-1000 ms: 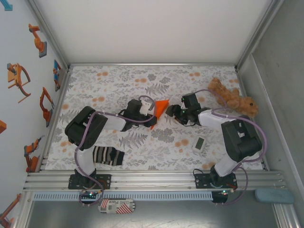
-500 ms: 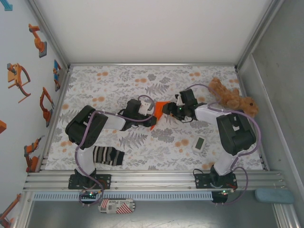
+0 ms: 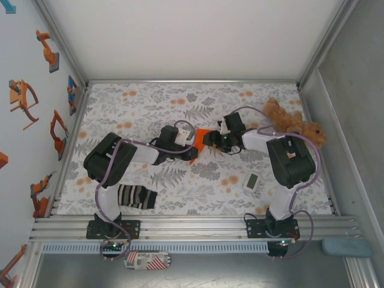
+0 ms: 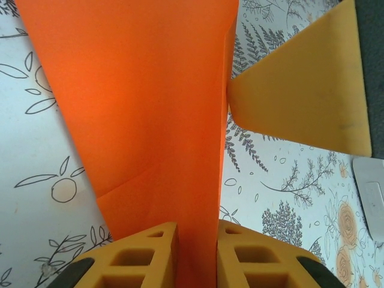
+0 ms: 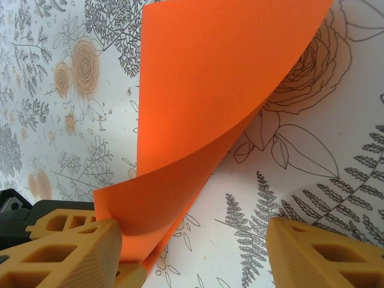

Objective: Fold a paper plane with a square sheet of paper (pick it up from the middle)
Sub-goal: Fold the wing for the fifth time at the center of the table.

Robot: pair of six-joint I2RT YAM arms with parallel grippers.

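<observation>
Left gripper (image 4: 197, 234) pinching the orange sheet (image 3: 204, 133) mid-frame in the top view, right gripper (image 5: 192, 255) spread wide at its curling edge: light, floppy stuff, probably best nipped near the crease.

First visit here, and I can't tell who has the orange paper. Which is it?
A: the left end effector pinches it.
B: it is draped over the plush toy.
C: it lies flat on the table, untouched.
A: in the left wrist view the orange paper stands pinched between the two fingers of the left end effector.
</observation>
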